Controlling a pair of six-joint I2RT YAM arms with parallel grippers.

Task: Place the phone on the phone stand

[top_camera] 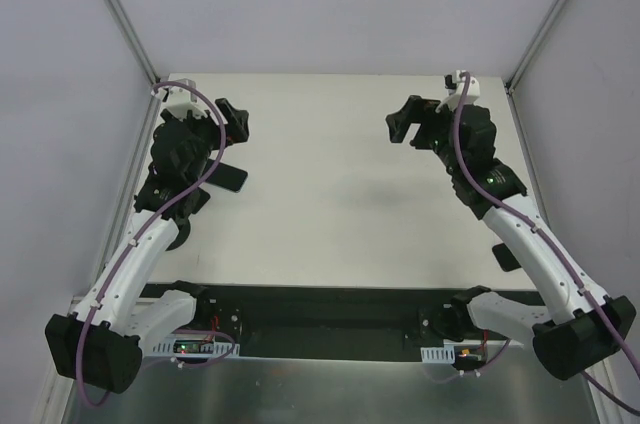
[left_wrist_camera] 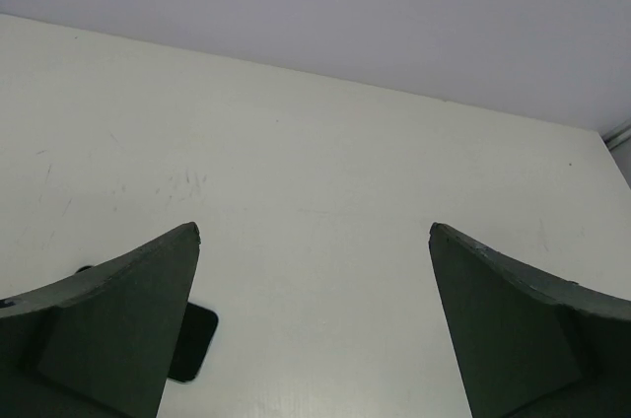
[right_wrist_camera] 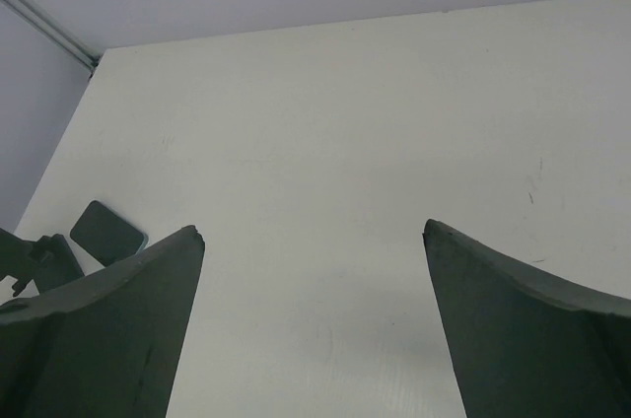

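The phone [top_camera: 233, 179] lies flat on the white table, a black slab partly under the left arm. In the left wrist view the phone [left_wrist_camera: 193, 341] shows beside and behind the left finger. In the right wrist view a dark rounded slab [right_wrist_camera: 106, 232], apparently the phone, lies at far left. A round black base, seemingly the phone stand [top_camera: 181, 237], peeks from under the left forearm; the rest is hidden. My left gripper [top_camera: 240, 121] hangs open behind the phone and apart from it, also the left gripper [left_wrist_camera: 314, 231]. My right gripper [top_camera: 397, 124] is open and empty at back right, also the right gripper [right_wrist_camera: 314, 231].
The white table [top_camera: 330, 234] is walled at the back and both sides, with metal corner posts. A small dark shape [top_camera: 505, 257] sits beside the right forearm; I cannot tell what it is. A dark notched piece [right_wrist_camera: 39, 260] shows at the right wrist view's left edge.
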